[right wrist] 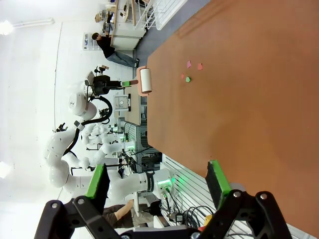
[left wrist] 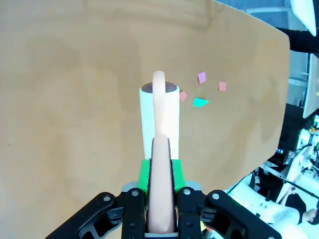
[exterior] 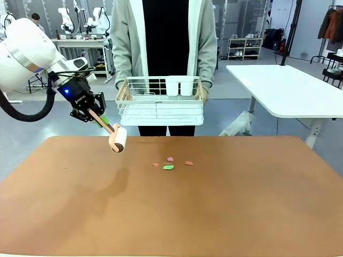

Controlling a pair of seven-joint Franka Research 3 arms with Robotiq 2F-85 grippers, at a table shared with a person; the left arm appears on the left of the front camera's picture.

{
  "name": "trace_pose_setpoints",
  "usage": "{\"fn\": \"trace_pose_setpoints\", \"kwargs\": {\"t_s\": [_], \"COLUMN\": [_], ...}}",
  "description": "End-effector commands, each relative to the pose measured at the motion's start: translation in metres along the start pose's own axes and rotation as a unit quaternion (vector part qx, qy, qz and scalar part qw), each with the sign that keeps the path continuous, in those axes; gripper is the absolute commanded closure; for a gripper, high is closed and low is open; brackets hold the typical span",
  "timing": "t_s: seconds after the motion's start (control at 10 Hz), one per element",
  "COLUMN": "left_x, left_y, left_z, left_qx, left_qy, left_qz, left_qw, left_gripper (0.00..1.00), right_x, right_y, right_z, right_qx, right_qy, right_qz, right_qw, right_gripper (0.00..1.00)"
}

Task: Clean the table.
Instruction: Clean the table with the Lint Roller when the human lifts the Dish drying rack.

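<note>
My left gripper is shut on the peach handle of a lint roller, whose white roll hangs a little above the reddish-brown table at its far left. In the left wrist view the roller points away from the gripper toward a few paper scraps: a green scrap and pink scraps. The green scrap and pink scraps lie on the table right of the roller. My right gripper stands open, empty, high off the table's near edge.
A person stands at the far side and holds a white wire dish rack with both hands above the table's far edge. A white-topped table stands at the back right.
</note>
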State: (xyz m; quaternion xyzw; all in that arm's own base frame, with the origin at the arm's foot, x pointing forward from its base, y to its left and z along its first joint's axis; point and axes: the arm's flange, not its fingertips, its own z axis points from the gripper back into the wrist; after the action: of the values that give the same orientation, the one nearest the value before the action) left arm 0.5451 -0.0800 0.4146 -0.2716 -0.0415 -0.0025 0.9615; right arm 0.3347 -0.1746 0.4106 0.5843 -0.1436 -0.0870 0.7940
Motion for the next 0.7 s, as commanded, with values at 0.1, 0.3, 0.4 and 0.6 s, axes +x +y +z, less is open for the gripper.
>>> {"fn": "trace_pose_setpoints", "kwargs": {"t_s": [0.1,0.3,0.4,0.6], "left_x": [0.002,0.000,-0.002,0.021], "left_y": [0.002,0.002,-0.002,-0.020], "left_z": [-0.009,-0.008,-0.016,-0.049], "left_qx": [0.005,0.001,-0.019,-0.022], "left_qy": [0.007,0.007,-0.015,-0.028], "left_qz": [-0.002,0.001,0.001,0.005], "left_qw": [1.000,1.000,1.000,0.999], "left_gripper": [0.79,0.79,0.79,0.79], "right_x": [-0.002,-0.002,-0.002,-0.002], "right_y": [0.003,0.003,0.003,0.003], "right_z": [0.000,0.000,0.000,0.000], "right_qx": [0.009,0.009,0.009,0.009], "right_qy": [-0.004,-0.004,-0.004,-0.004], "right_qz": [0.001,0.001,0.001,0.001], "right_qw": [1.000,1.000,1.000,1.000], "right_gripper": [0.00,0.00,0.00,0.00]}}
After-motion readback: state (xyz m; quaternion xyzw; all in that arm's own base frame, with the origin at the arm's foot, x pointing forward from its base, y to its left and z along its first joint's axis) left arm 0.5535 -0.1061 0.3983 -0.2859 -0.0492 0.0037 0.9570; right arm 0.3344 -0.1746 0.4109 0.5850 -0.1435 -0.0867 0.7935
